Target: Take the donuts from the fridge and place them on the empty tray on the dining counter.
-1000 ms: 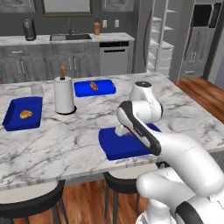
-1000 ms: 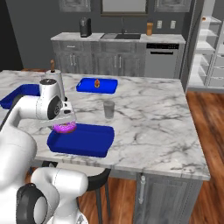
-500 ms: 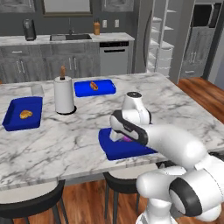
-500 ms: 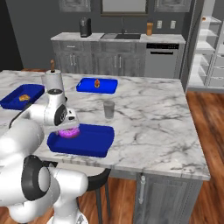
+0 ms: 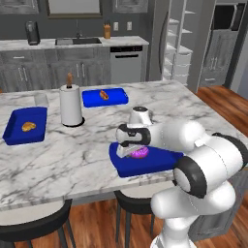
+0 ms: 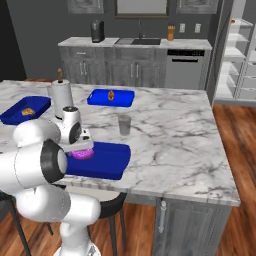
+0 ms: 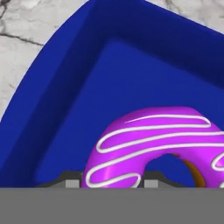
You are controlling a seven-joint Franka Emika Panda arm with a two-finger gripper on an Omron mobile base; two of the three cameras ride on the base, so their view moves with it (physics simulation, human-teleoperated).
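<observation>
Pinching the purple-pink frosted ring donut [image 7: 153, 148] by its near rim, the white two-finger gripper [image 5: 131, 149] hangs low over the shallow royal-blue tray [image 5: 162, 162] at the white marble dining counter's [image 5: 92, 150] near edge, tray floor directly beneath.

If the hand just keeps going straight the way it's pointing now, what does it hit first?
Probably the floor of the blue tray. The hand, shut on the purple donut, points down into it; how near the donut is to the floor is unclear.

Purple-frosted donut [image 7: 153, 144] with white icing stripes sits low inside the royal-blue tray [image 5: 160, 162]. Tray rests flat on the marble dining counter [image 5: 87, 150], near its front edge.
</observation>
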